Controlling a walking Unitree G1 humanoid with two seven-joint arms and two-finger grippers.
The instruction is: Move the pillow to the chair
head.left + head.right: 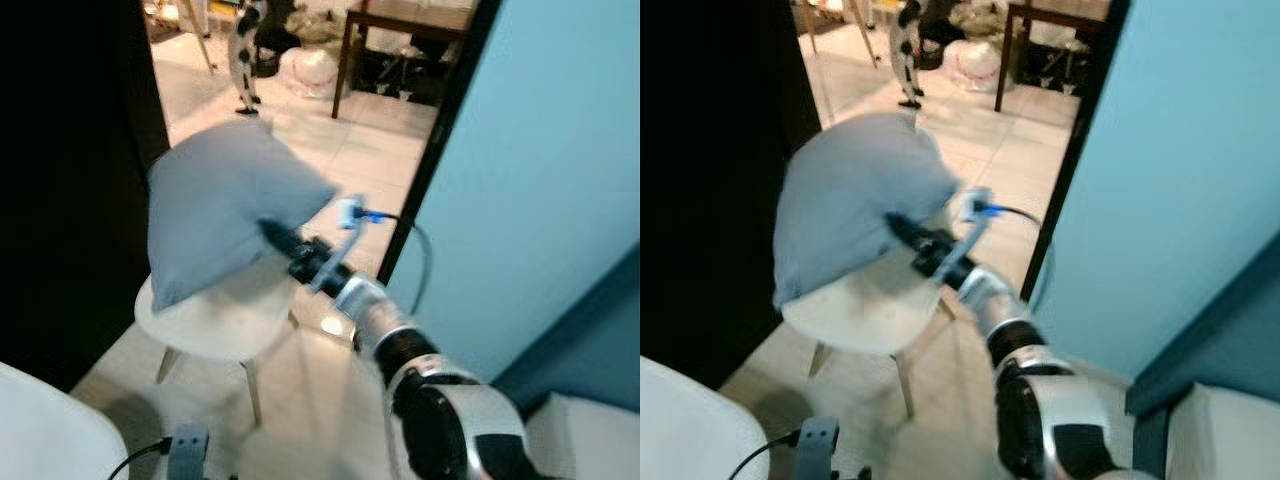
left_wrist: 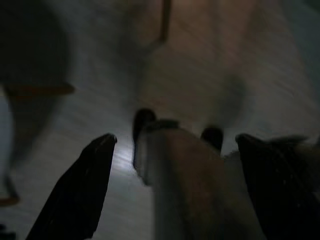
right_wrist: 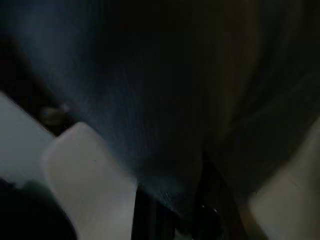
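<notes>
Pillow pinched at its near edge in right gripper's closed jaws, hanging over the chair seat well below them; lower until it rests flat, then release; left gripper idle, jaws apart.

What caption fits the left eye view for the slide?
Right gripper holds the grey pillow over the white chair, its lower corner well above the seat.

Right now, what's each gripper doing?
Left gripper: open, holding nothing.
Right gripper: closed on the pillow, over the chair.
</notes>
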